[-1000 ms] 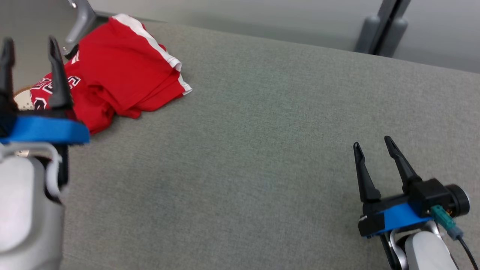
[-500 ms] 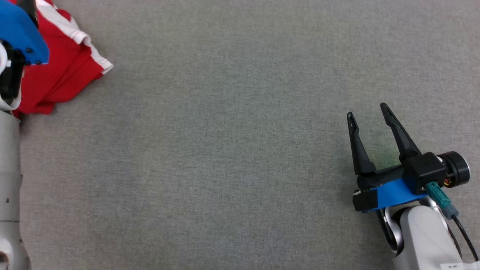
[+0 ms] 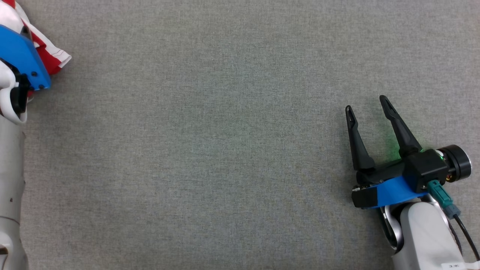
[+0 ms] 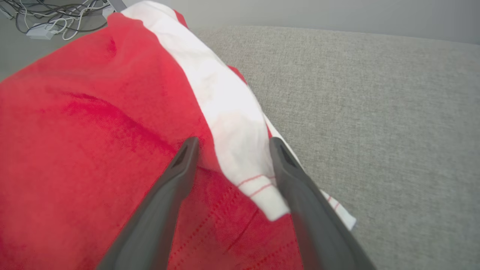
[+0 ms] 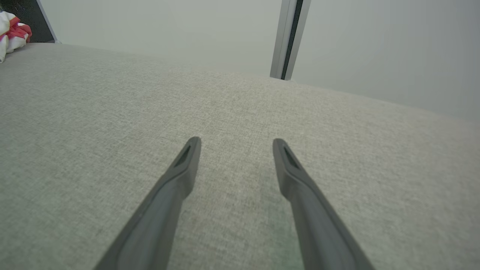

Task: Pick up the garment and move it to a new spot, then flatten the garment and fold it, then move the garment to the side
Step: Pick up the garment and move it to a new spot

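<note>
Straddling white band (image 4: 225, 108) of garment (image 4: 93, 112), left gripper (image 4: 233, 139) spread wide (nothing clenched); right gripper (image 3: 366, 102) likewise wide, empty.

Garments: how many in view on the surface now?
1. The red garment lies at the grey surface's far left, and the open left end effector points at it, fingers framing its white band in the left wrist view. Others may lie out of frame.

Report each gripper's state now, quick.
Left gripper: open, straddling the white band of the garment, not gripping it.
Right gripper: open, empty, over the grey cloth surface.
</note>
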`<state>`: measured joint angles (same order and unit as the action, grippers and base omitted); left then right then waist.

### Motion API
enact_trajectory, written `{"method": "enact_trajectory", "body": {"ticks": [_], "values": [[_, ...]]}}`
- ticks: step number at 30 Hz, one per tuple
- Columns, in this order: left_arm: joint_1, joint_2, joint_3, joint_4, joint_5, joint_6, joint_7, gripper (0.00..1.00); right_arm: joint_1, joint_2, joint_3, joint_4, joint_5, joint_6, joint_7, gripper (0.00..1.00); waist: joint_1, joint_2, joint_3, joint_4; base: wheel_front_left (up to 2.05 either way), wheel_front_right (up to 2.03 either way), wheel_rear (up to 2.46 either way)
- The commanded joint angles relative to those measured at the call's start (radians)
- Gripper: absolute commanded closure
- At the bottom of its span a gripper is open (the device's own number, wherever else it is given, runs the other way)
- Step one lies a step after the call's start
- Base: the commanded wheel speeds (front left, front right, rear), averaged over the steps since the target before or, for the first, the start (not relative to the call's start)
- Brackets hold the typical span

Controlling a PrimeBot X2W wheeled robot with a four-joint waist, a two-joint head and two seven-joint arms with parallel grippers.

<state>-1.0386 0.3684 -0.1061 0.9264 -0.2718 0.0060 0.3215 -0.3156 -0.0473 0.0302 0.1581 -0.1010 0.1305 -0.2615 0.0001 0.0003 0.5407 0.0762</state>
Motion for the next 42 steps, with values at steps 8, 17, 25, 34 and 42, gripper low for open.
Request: {"method": "enact_trajectory", "body": {"ticks": [8,17,25,34,42], "values": [[-0.020,-0.006,-0.016,0.093,-0.003,0.010,0.010,0.00,-0.011,-0.006,0.013,0.003,0.001,0.000,-0.005,0.00,-0.0001,-0.0003,0.012,-0.002,0.00,0.00,0.00],[-0.017,-0.003,-0.039,0.129,0.004,0.001,-0.024,1.00,-0.004,-0.006,0.017,0.004,-0.004,0.000,-0.005,0.00,-0.0001,-0.0003,0.021,-0.013,0.00,0.00,0.00],[-0.063,0.041,-0.064,0.109,0.026,-0.012,-0.079,1.00,0.006,-0.006,0.011,0.013,0.017,0.000,-0.005,0.00,-0.0001,-0.0003,-0.025,-0.007,0.00,0.00,0.00],[-0.105,0.078,-0.109,0.049,0.051,-0.059,-0.104,1.00,0.026,-0.006,0.013,0.036,0.056,0.000,-0.005,0.00,-0.0001,-0.0003,-0.130,-0.003,0.00,0.00,0.00],[-0.125,0.081,-0.158,-0.025,0.047,-0.111,-0.111,1.00,0.075,-0.006,-0.009,0.064,0.107,0.000,-0.005,0.00,-0.0001,-0.0003,-0.271,-0.040,0.00,0.00,0.00]]}}
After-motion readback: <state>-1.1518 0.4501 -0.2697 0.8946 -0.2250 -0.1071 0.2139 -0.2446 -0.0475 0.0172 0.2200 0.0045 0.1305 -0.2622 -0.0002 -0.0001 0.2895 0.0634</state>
